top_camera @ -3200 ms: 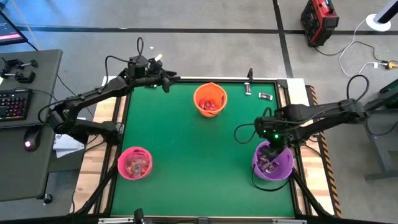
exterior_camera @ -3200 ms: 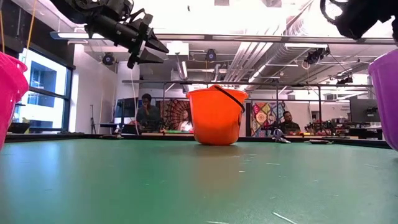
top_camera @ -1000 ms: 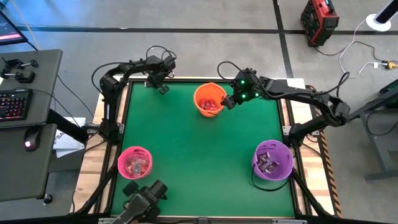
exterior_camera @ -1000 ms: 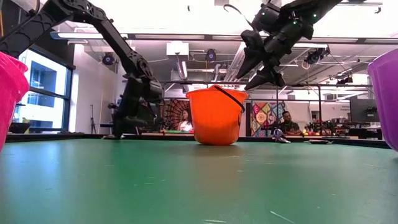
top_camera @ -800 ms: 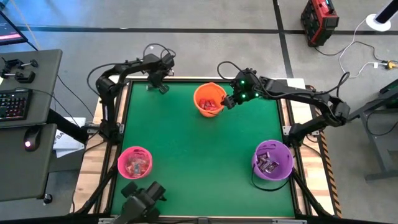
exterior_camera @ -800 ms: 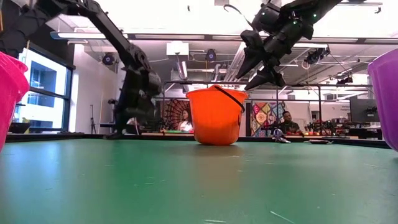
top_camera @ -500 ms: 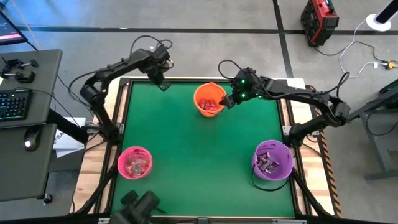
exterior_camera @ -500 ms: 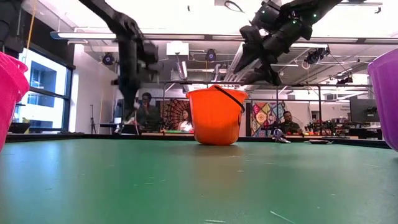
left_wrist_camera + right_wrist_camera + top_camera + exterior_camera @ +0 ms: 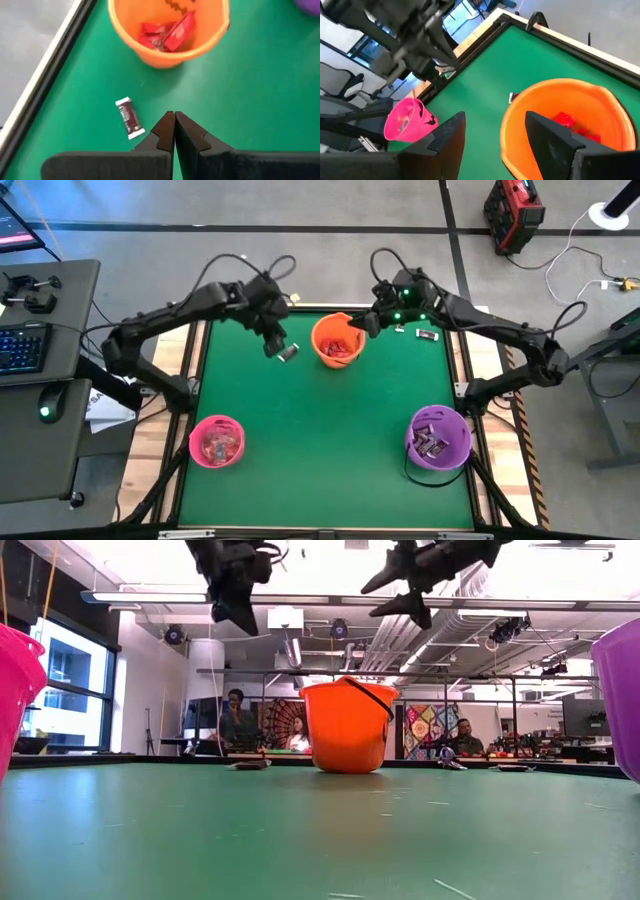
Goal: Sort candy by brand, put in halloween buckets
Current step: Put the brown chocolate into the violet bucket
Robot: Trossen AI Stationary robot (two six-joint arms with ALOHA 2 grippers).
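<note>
Dark-wrapped candy bar (image 9: 129, 117) lying loose on green mat, upper centre-left – beside orange plastic bucket (image 9: 337, 340). Left gripper (image 9: 174, 123) pressed together, empty above it; right gripper (image 9: 495, 131) spread over bucket – likely for dropping.

We note three buckets on the table (image 9: 330, 440): one (image 9: 337, 340) at the far middle, one (image 9: 217, 441) near left, one (image 9: 437, 437) near right, each holding candy. A loose piece (image 9: 287, 352) lies just left of the far bucket; two more (image 9: 428, 334) lie near the far right edge.

Matt green felt-like table top (image 9: 320, 440), smooth glossy plastic orange bucket (image 9: 165, 52), shiny crinkled candy wrapper (image 9: 130, 118)
</note>
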